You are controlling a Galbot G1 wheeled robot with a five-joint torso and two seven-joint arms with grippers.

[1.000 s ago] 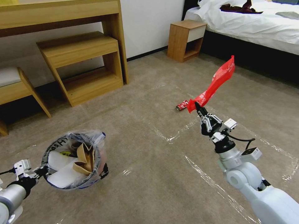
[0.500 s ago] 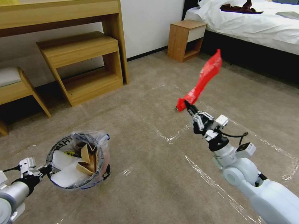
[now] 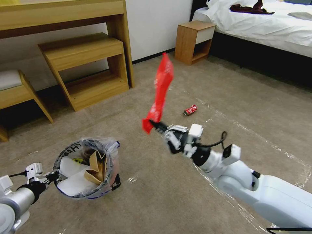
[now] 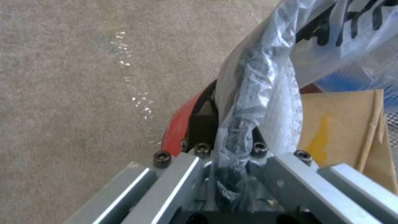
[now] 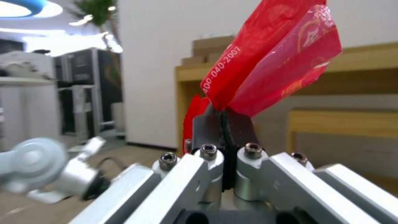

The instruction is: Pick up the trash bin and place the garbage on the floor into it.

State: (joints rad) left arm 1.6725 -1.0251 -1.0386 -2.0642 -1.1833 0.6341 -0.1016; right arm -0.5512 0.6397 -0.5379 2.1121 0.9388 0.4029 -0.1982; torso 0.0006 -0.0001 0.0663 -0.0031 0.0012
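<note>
Background furniture, room edges only.
Wooden desk point(image 3: 61, 16) with low open shelf unit point(image 3: 86, 70) under it along the white wall point(image 3: 152, 26); cushioned wooden bench point(image 3: 16, 87) at the desk's far end. Small wooden nightstand point(image 3: 194, 40) touching the bed point(image 3: 260, 27), white bedding, dark garment point(image 3: 250, 8) on top.

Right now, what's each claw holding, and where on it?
Right claw: red wrapper, pinched at its lower end. Left claw: bin, clamped on its bag-lined rim.
</note>
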